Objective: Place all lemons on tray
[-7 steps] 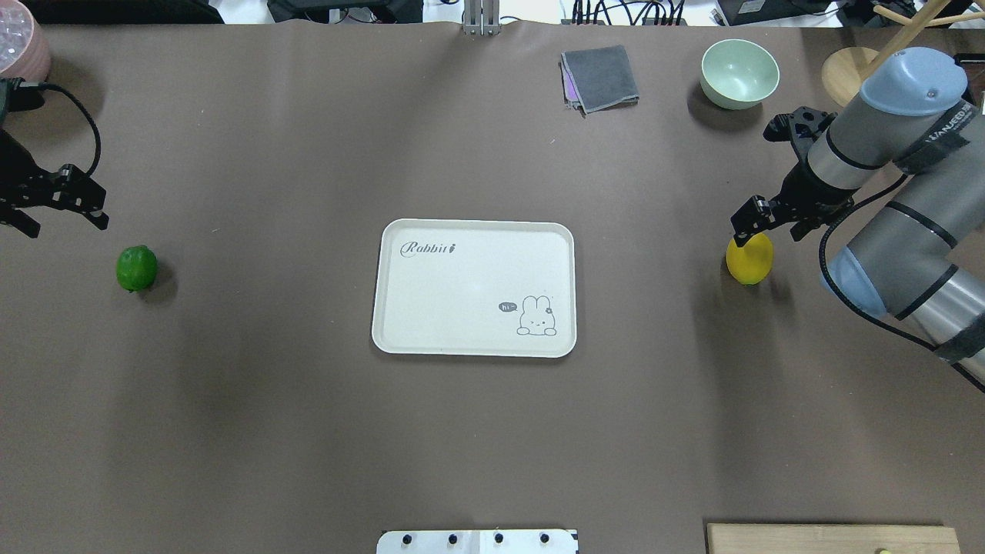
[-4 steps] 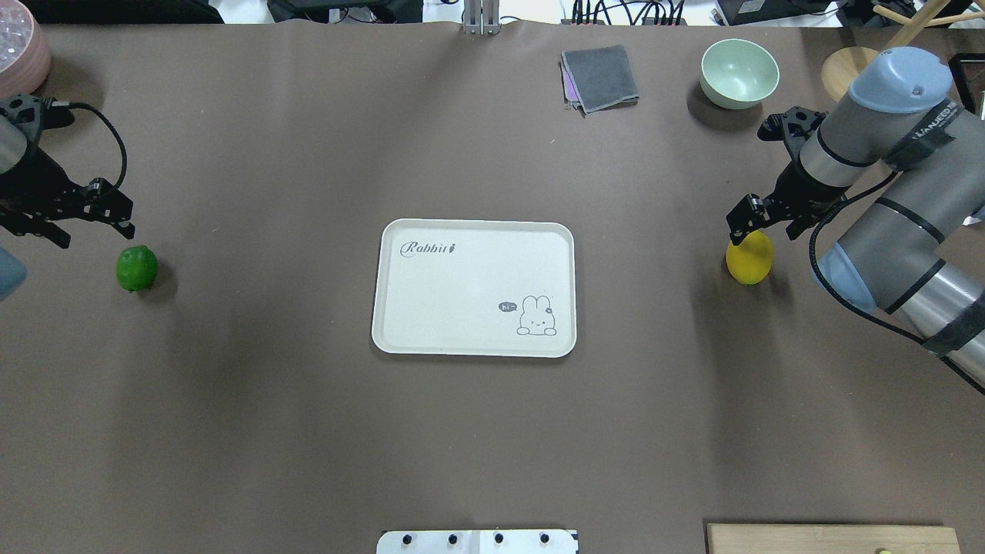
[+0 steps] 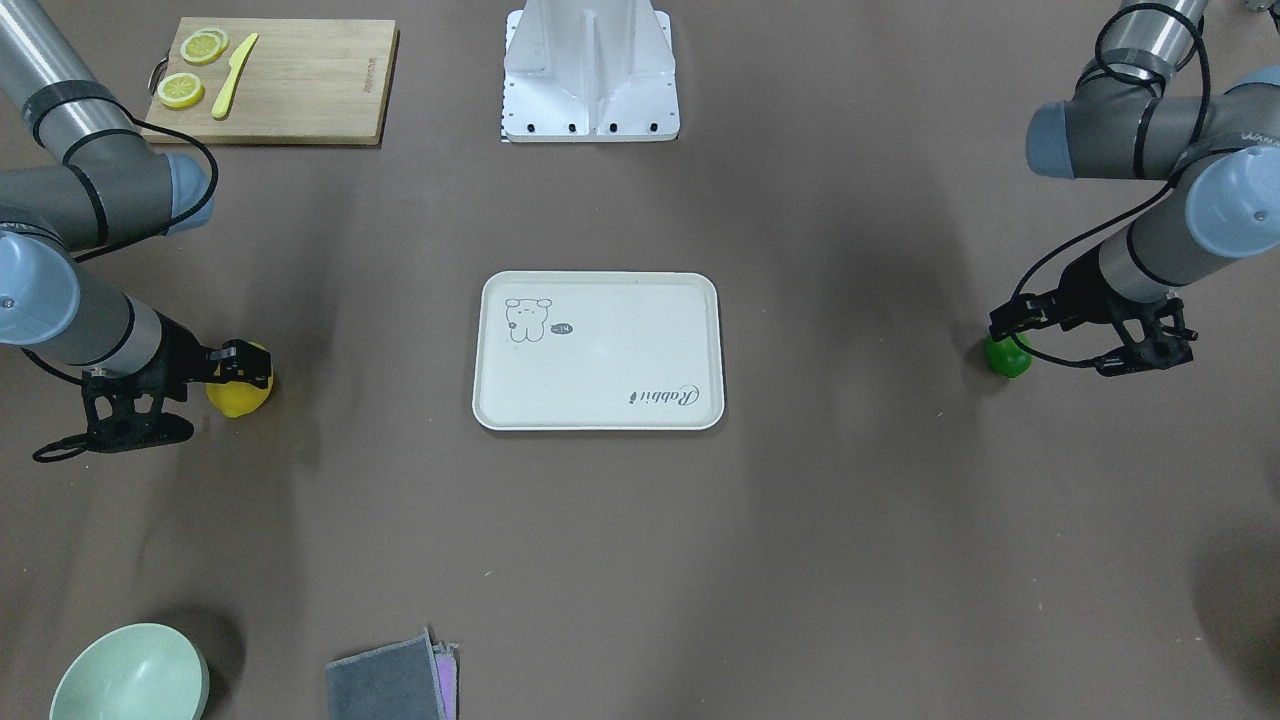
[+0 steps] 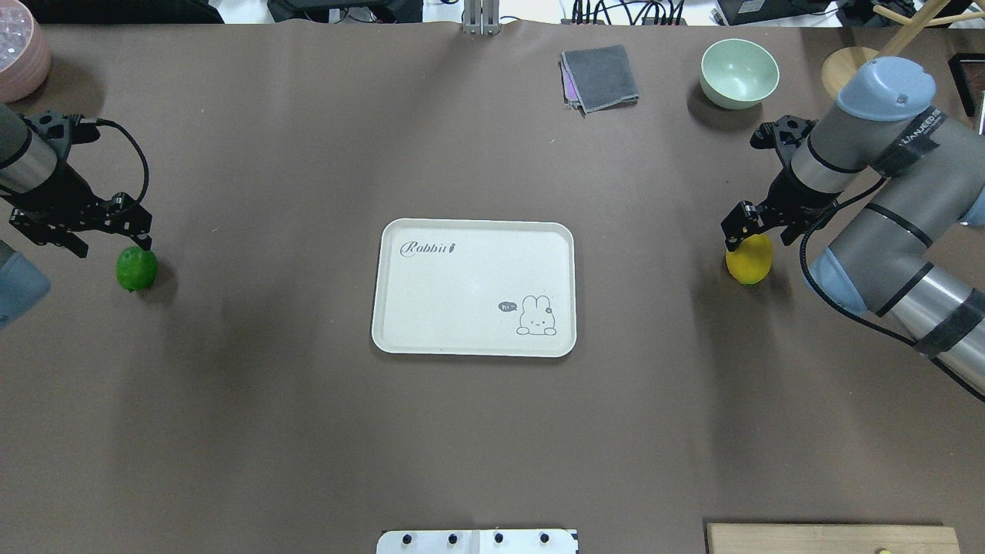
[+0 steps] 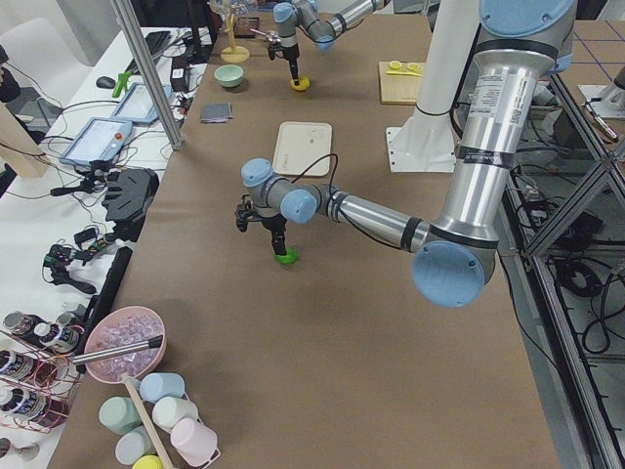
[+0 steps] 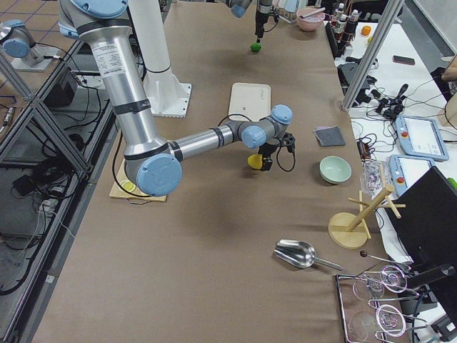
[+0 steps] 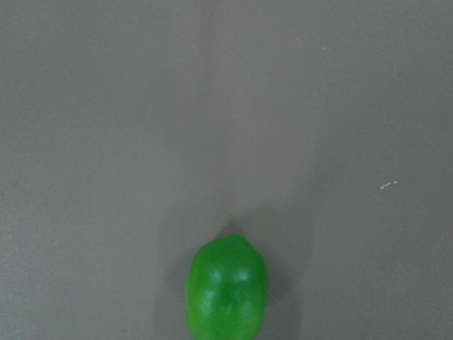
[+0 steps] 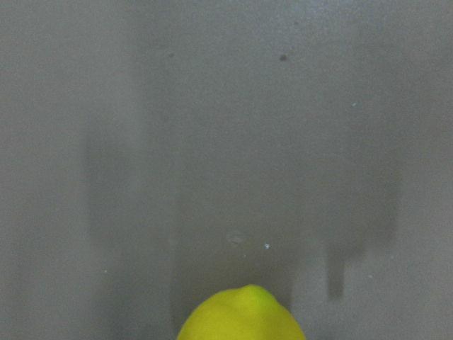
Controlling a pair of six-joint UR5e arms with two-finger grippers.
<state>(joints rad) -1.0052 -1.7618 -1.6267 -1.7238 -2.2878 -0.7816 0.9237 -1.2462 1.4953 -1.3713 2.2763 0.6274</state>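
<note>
L gripper (image 4: pixel 115 246) moved nearer green lemon (image 4: pixel 137 268).

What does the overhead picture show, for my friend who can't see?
A cream tray sits empty mid-table. A green lemon lies far left by the open left gripper; a yellow lemon lies far right by the open right gripper.

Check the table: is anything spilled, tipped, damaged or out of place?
Nothing stands out. The tray lies flat with nothing on it, the green lemon and yellow lemon sit whole either side of it, the bowl is upright and the cloth is folded.
</note>
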